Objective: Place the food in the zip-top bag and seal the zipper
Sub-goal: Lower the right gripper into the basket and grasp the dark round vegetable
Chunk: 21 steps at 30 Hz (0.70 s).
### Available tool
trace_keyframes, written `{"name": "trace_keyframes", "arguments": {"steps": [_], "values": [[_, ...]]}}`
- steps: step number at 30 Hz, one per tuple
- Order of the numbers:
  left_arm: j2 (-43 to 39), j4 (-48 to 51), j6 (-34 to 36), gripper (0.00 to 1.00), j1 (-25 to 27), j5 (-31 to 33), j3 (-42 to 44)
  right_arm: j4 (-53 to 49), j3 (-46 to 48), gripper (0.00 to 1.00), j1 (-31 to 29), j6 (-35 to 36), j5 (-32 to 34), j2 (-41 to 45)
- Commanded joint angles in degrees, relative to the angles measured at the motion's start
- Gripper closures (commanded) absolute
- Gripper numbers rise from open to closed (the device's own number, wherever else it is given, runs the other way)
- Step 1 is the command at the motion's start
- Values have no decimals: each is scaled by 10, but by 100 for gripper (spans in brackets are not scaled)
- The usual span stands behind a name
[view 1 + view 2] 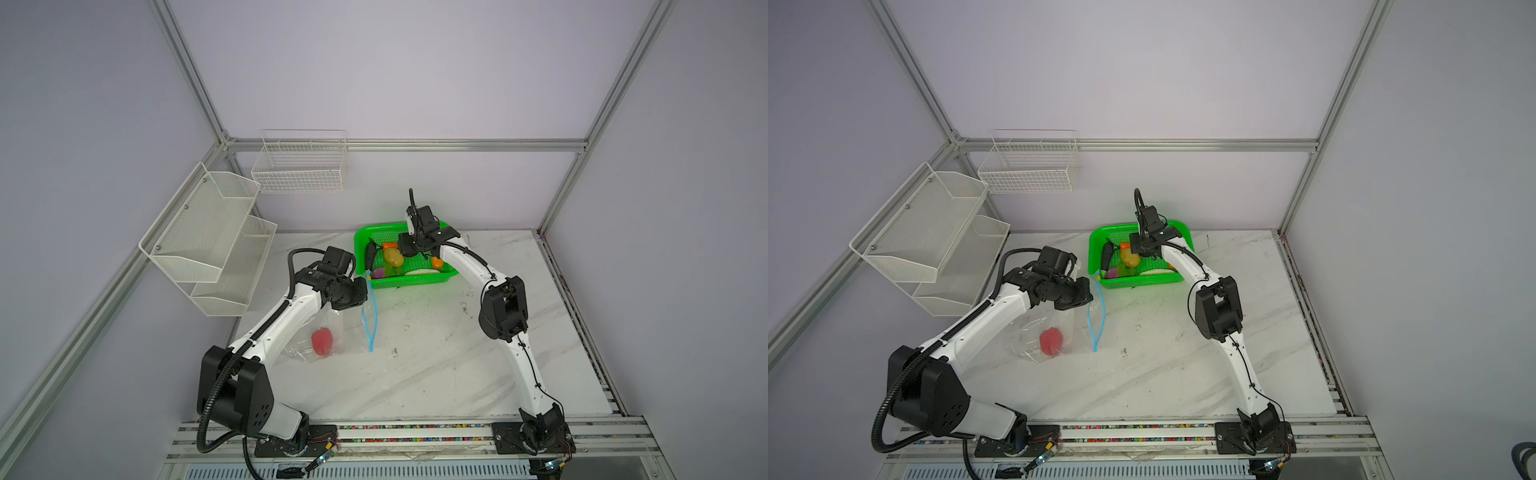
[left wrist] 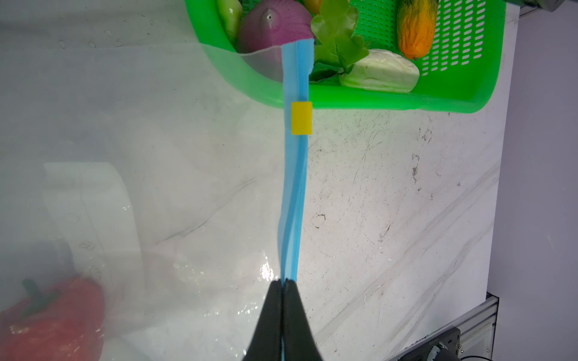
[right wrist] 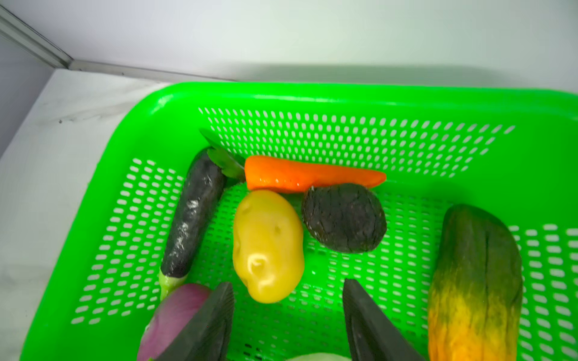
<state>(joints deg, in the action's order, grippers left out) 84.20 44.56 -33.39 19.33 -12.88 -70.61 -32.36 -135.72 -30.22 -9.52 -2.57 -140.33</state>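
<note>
Table [image 1: 436, 374]: one zip-top bag [image 1: 345, 328] flat, left of centre, mouth facing right. One green basket [image 1: 405, 283] far centre.
Left gripper [image 2: 283, 284] pinched tight on zipper [image 2: 294, 187], lip lifted.
Right gripper [image 3: 288, 283] partly spread, empty, over basket.
Potato [image 3: 268, 247] directly ahead of jaws, long axis along approach; right arm nearer.
Count: one red pepper [image 1: 323, 341] bagged; roughly nine pieces in basket; one yellow slider [image 2: 301, 118].

— What carries it all?
— My white marbled table [image 1: 436, 374], scuffed, across the lower middle of both top views.
— And directly on it?
— A green basket [image 1: 411, 282] at centre, and the zip-top bag [image 1: 347, 328] lower left of it, near.
</note>
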Motion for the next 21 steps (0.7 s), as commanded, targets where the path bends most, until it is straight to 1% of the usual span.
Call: {"name": "trace_keyframes", "arguments": {"steps": [1, 6, 10, 13, 21], "values": [[-16, -16, 7, 100, 3, -11, -5, -16, -28, 41, 7, 10, -11, -40], [-11, -16, 10, 100, 4, -15, -12, -7, -70, 36, 28, 20, 2, -77], [-12, -15, 10, 100, 4, -15, -12, 0, -86, 25, 31, 41, 19, -98], [-14, -16, 9, 100, 3, -17, -9, 16, -85, 19, 33, 46, 23, -108], [-17, -15, 8, 100, 3, -17, -7, 48, -90, 19, 38, 41, 11, -138]]}}
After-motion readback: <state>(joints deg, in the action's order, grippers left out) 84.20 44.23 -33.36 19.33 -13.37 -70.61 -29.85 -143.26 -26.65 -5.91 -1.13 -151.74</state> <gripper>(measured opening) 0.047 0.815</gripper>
